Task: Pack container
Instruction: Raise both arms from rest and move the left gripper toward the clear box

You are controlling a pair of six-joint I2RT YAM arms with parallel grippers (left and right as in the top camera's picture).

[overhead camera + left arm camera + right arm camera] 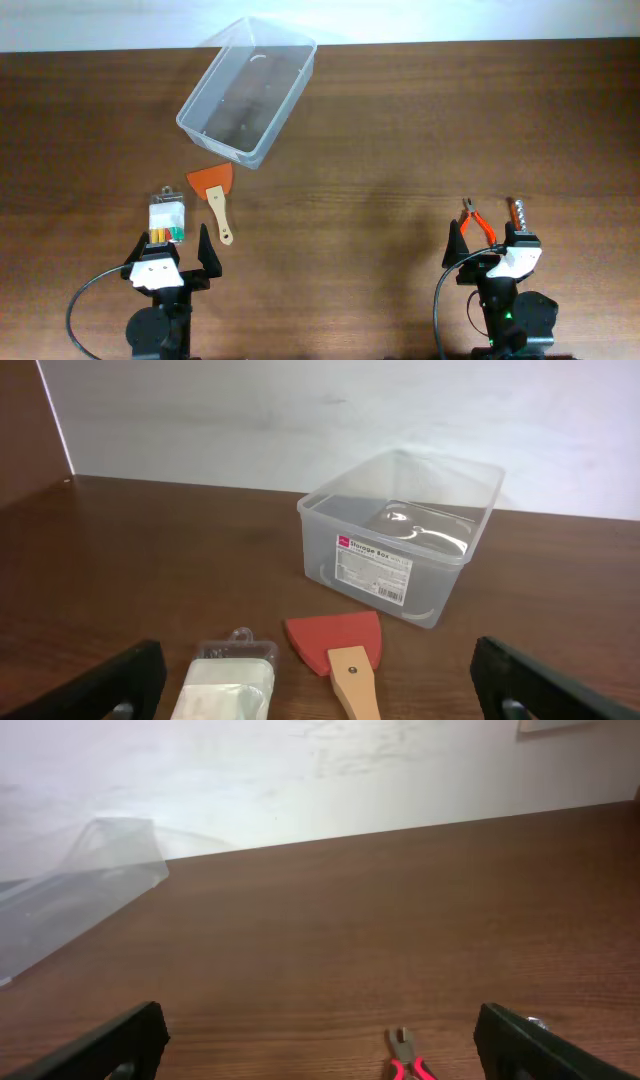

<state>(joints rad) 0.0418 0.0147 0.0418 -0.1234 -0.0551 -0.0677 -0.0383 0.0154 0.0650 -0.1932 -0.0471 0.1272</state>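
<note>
Nothing is packed yet. The clear container point(247, 90) sits empty on the desk point(400, 150). Both jaws are wide open, holding nothing. Next, I think, grab the orange scraper point(213, 190) just beside the container.

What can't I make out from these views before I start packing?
Packet: contents too small overhead; bottom edge cuts it in the left wrist view.
Pliers: handles cut off by the bottom edge, right wrist view.
Dark tool beside them: too small overhead to identify.
Container label: print too small, left wrist view.
</note>
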